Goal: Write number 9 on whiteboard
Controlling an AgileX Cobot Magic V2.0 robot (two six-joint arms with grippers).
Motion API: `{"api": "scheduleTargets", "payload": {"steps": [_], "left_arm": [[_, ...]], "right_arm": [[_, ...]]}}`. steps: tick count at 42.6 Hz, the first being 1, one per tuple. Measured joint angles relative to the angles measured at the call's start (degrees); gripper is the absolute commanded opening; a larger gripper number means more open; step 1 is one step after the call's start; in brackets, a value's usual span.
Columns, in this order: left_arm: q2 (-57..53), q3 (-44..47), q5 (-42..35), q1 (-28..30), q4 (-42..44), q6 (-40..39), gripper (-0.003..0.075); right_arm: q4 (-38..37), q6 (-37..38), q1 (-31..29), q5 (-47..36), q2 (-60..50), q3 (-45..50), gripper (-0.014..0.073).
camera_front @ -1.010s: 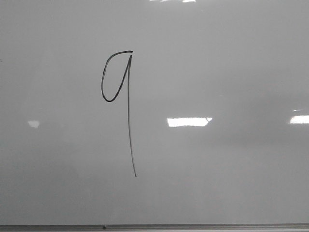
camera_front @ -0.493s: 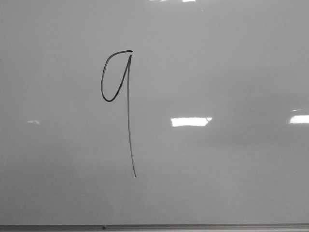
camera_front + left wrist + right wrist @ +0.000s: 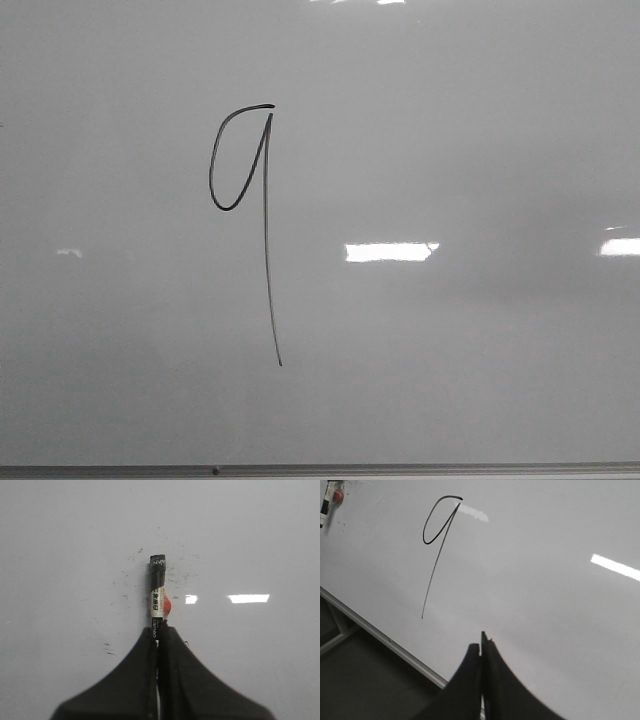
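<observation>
The number 9 [image 3: 243, 200] stands complete on the whiteboard [image 3: 460, 360], left of centre; the writing step looks finished, and the marker [image 3: 158, 597] is back on the board. The left gripper [image 3: 158, 632] has let go of the marker, clear of the figure. The right gripper [image 3: 481, 647], clenched and empty, hovers off the board.

Front view: we face the whiteboard [image 3: 450, 150] squarely and close, its near edge strip low in frame.
Left wrist view: we look close over the marker [image 3: 158, 592].
Right wrist view: farther back and oblique (we share the number 9 [image 3: 439, 540] with the front view).
</observation>
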Motion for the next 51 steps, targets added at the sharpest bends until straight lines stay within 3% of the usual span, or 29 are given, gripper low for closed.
{"api": "scheduleTargets", "payload": {"steps": [14, 23, 29, 33, 40, 51], "left_arm": [[0.0, 0.0, 0.0, 0.0, 0.0, 0.0, -0.0019], [0.0, 0.0, 0.0, 0.0, 0.0, 0.0, -0.0019], [0.0, 0.0, 0.0, 0.0, 0.0, 0.0, -0.0019], [0.0, 0.0, 0.0, 0.0, 0.0, 0.0, -0.0019], [0.0, 0.0, 0.0, 0.0, 0.0, 0.0, -0.0019], [0.0, 0.0, 0.0, 0.0, 0.0, 0.0, -0.0019]], "right_arm": [[-3.45, 2.03, 0.0, -4.12, -0.67, 0.62, -0.0071], [-21.44, 22.76, -1.28, -18.74, -5.63, 7.26, -0.0071], [-29.24, 35.33, -6.37, -22.9, -10.55, 13.13, -0.0071], [-32.3, 40.16, -10.65, -22.9, -14.43, 16.5, -0.0071], [-34.98, 42.19, -15.77, -18.72, -20.95, 21.27, -0.0071], [-35.22, 42.45, -16.61, -9.26, -23.09, 22.1, -0.0071]]}}
